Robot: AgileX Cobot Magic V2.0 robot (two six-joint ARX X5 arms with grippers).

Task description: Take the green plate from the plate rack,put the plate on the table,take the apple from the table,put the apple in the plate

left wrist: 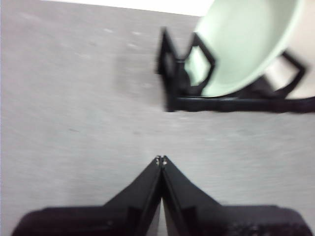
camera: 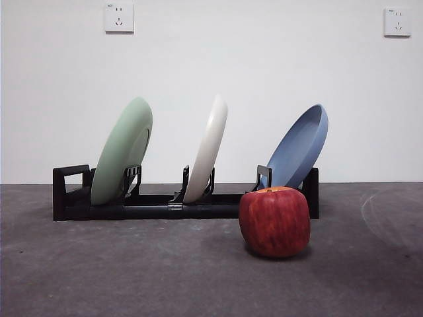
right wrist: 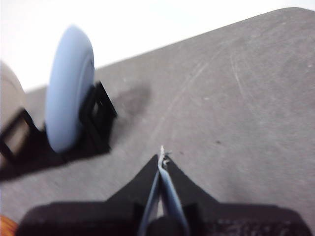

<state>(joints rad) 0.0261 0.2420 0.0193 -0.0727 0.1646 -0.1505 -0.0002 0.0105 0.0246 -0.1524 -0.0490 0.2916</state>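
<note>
I see the green plate (camera: pixel 123 149) standing tilted in the plate rack's (camera: pixel 73 195) looped end, the apple (camera: pixel 274 220) on the table (camera: pixel 132 271) just before the rack's far end, while my left gripper (left wrist: pixel 161 159) and right gripper (right wrist: pixel 162 155) hang pinched closed and empty, away from the rack.

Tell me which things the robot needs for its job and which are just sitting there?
Needed: green plate, plate rack, apple, table.
Just there: cream-white plate, blue plate, two wall sockets.
</note>
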